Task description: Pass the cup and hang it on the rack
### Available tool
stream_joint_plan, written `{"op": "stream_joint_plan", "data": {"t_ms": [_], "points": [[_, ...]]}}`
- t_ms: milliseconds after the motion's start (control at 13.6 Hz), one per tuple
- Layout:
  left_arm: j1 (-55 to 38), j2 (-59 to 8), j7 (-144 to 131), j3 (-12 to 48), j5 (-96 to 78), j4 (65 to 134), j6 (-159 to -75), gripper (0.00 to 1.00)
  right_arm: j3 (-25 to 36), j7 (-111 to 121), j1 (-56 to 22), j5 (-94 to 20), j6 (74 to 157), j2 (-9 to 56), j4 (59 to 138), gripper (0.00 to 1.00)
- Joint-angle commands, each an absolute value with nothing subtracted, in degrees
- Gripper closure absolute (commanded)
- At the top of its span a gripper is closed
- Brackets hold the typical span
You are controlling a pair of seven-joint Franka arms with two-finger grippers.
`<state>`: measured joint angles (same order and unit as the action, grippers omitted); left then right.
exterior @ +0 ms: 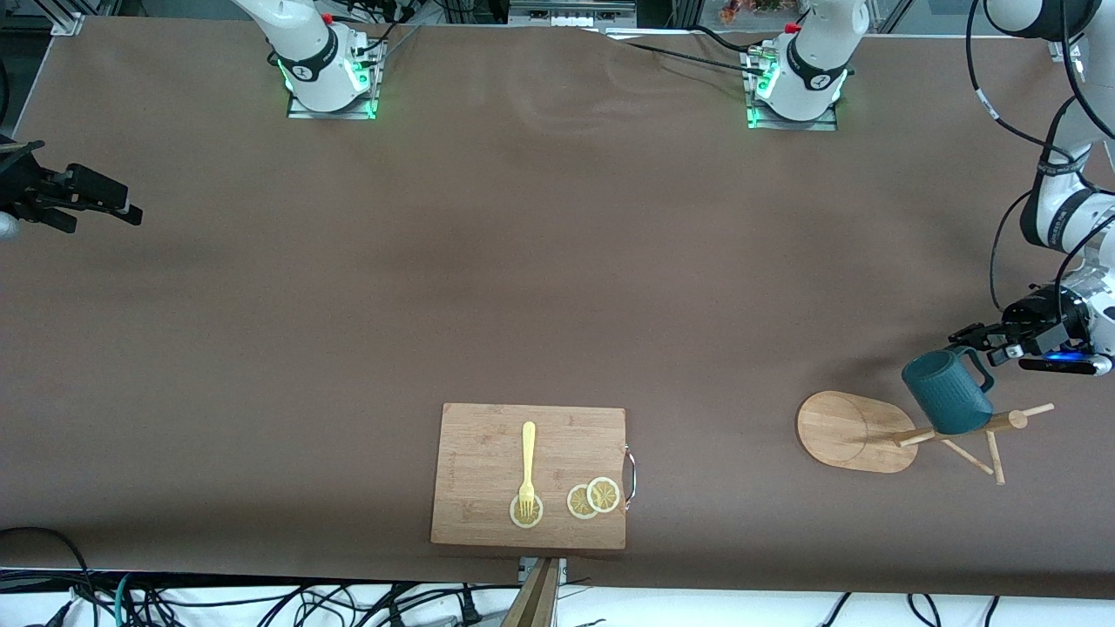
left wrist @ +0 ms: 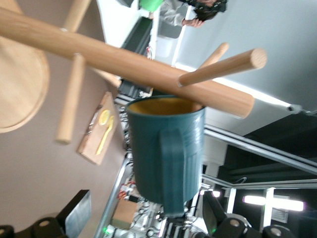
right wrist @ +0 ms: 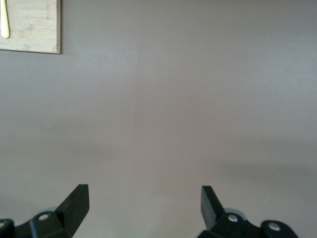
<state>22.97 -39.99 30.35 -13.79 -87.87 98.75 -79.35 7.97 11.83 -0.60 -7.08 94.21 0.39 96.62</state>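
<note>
- A brown tabletop (exterior: 488, 287) fills the front view, with the 2 arm bases along its edge farthest from the front camera and cables hanging past the edge nearest to it.
- The rack (exterior: 880, 428) stands near the corner of the tabletop at the left arm's end, toward the edge nearest the front camera; its oval base rests flat and its pole with thin pegs reaches out toward that end of the table.
- The cup (exterior: 948, 390) hangs on the rack, its handle (left wrist: 173, 168) toward the left gripper and its yellowish inside showing just under a peg (left wrist: 223, 67) in the left wrist view.
- The left gripper (exterior: 989, 335) is over the tabletop at the left arm's end, just beside the cup's handle; its fingers (left wrist: 77, 210) are spread, with the handle between them and neither visibly touching it.
- The right gripper (exterior: 104, 202) waits over the edge of the tabletop at the right arm's end, its fingers (right wrist: 74, 203) spread wide above bare tabletop.
- A board (exterior: 496, 444) lies at the middle of the edge nearest the front camera, carrying a yellow fork (exterior: 527, 470) and 3 lemon slices (exterior: 594, 498).
</note>
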Motion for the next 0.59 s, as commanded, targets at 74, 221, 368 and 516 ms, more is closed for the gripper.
{"op": "stream_joint_plan", "data": {"t_ms": [74,221,368,516], "points": [[23.7,-36.6,31.1,-15.0,-76.3,98.7,-76.2,0.0,8.0,12.7,-0.5,-8.2,93.9,0.5,96.2,0.0],[23.4,-32.5,30.9,-16.4,-65.6,98.6,-74.3,0.0,8.1,12.7,-0.5,-8.2,93.8,0.5,96.2,0.0],[23.2,-29.2,30.9,-16.3,-53.5,98.2,-73.6,0.0,8.1,12.7,-0.5,-8.2,93.9,0.5,96.1,0.0],[22.0,-26.2,31.2,-16.2,-42.8,98.1,-72.6,0.0,8.0,12.7,-0.6,-8.2,94.0,0.5,96.1,0.0]]}}
